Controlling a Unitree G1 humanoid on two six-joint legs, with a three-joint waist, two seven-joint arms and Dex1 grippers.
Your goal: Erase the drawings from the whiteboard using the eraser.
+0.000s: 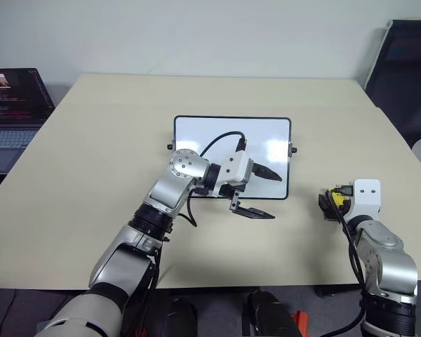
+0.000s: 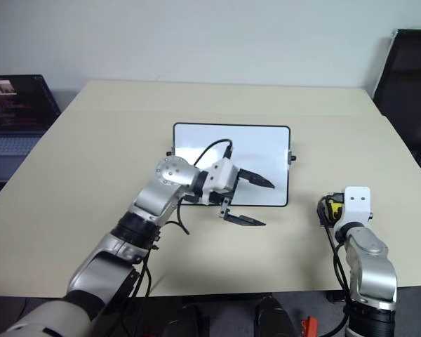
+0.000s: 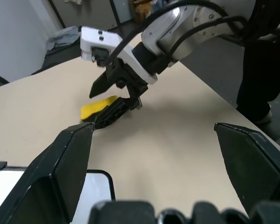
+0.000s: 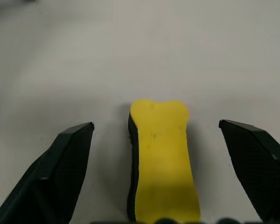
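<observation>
A broad, matte beige counter (image 1: 112,140) is filling the room's middle, backed by a plain pale wall. A laptop (image 1: 10,112) is glowing at its far left edge, and a dark chair (image 1: 407,77) is standing off the right corner. The glossy whiteboard (image 1: 196,133), black-framed with rounded corners, is lying flat at centre, looking clean. The left end effector (image 1: 265,193) is hovering over its near right corner, jaws spread wide, holding nothing. The right end effector (image 4: 156,135) is gaping open around the yellow, waisted eraser (image 4: 161,158), which is lying on the counter well right of the board, untouched between the fingers.
</observation>
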